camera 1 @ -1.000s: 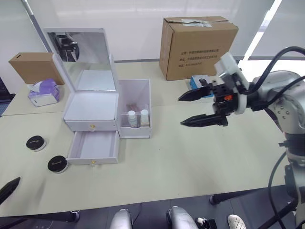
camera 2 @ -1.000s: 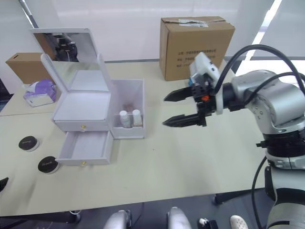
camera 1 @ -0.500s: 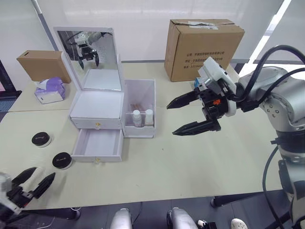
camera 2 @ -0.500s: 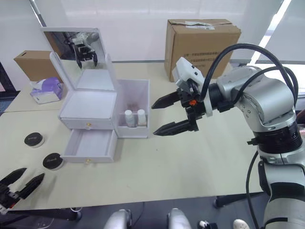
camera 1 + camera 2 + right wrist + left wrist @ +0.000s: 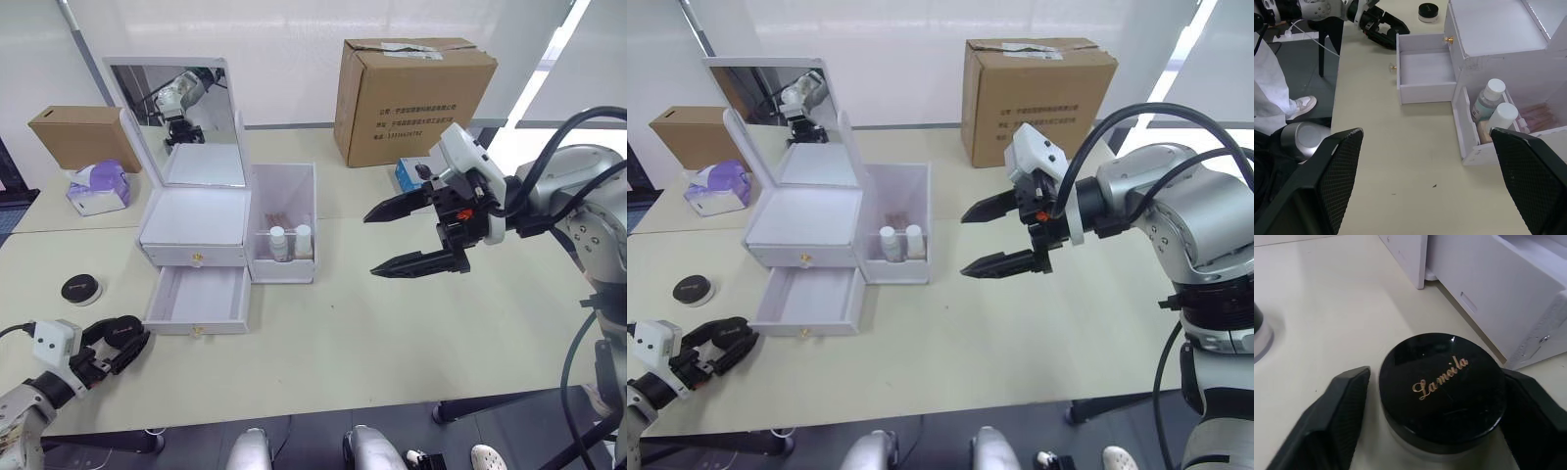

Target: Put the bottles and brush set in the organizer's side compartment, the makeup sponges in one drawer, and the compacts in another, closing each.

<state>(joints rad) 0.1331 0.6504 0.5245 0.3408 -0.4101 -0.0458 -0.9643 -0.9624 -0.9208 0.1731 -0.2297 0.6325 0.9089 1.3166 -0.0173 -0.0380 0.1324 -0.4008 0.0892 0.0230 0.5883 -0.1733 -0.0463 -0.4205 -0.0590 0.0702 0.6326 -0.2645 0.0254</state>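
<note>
Left eye view: left gripper (image 5: 116, 345) at lower left of frame, fingers spread around one compact (image 5: 120, 333), not clamped yet. Second compact (image 5: 82, 289) sits further up the left edge, apart from it. Organizer (image 5: 196, 227) left of centre, mirror lid up, lower drawer (image 5: 199, 299) pulled out and looks empty, upper drawer shut. Bottles (image 5: 287, 242) stand in the side compartment (image 5: 286, 220); pink brush set (image 5: 276, 221) behind them. Right gripper (image 5: 411, 236) hangs mid-right above the table, jaws wide, holding nothing.

Right eye view: same layout, nothing new. No sponges visible; likely already in the shut upper drawer, can't confirm.

Left wrist view: black lid with gold script sits between both fingers (image 5: 1334, 416), small gap on the left only. Drawer side and end of its front panel at upper right of frame, close by.

Right wrist view: looks down at the open drawer, bottles in the bin, left gripper (image 5: 1382, 25) at top of frame. A person's leg and shoe at left edge.

Step in hand: grasping first compact. Next move, as I judge it: close on the lid's rim, lift, carry the short way right into the open drawer, then fetch the other and shut it.

Surface: pale beige table (image 5: 333, 333), smooth. Room: white walls, cardboard box (image 5: 413, 98) at top centre, smaller one and tissue pack (image 5: 97, 186) at upper left.
</note>
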